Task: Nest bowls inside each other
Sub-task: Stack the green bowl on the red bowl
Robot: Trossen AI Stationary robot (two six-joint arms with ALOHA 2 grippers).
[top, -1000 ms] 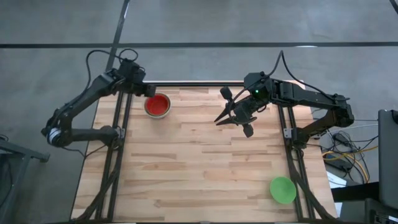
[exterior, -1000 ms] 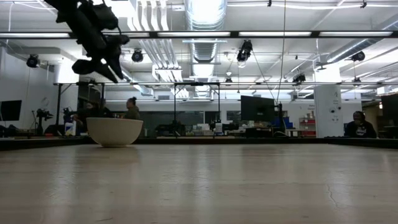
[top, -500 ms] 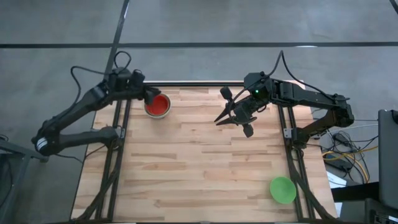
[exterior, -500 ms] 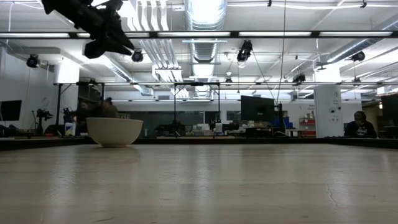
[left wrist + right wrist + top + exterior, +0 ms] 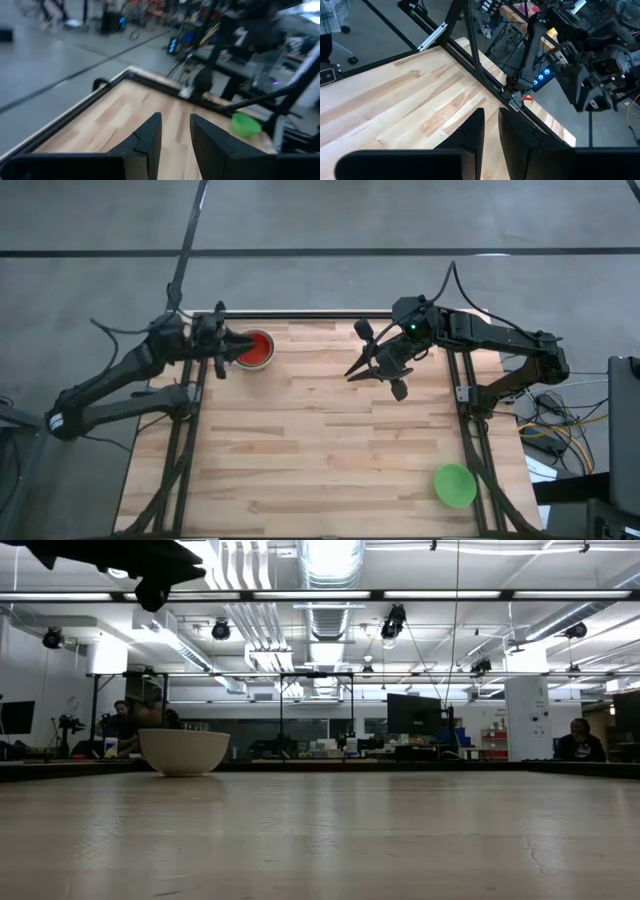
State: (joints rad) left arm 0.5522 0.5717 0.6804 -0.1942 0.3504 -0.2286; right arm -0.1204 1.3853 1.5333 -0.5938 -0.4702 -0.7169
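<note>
High view shows the red bowl point(image 5: 255, 349) and green bowl point(image 5: 454, 484) well apart, not yet nested, with both slightly parted grippers, left point(image 5: 226, 347) and right point(image 5: 357, 372), holding nothing.

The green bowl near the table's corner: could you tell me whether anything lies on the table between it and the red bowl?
Nothing visible does. Bare wood lies between the green bowl and the red bowl. The right pincer hangs above the table, off that line, empty.
</note>
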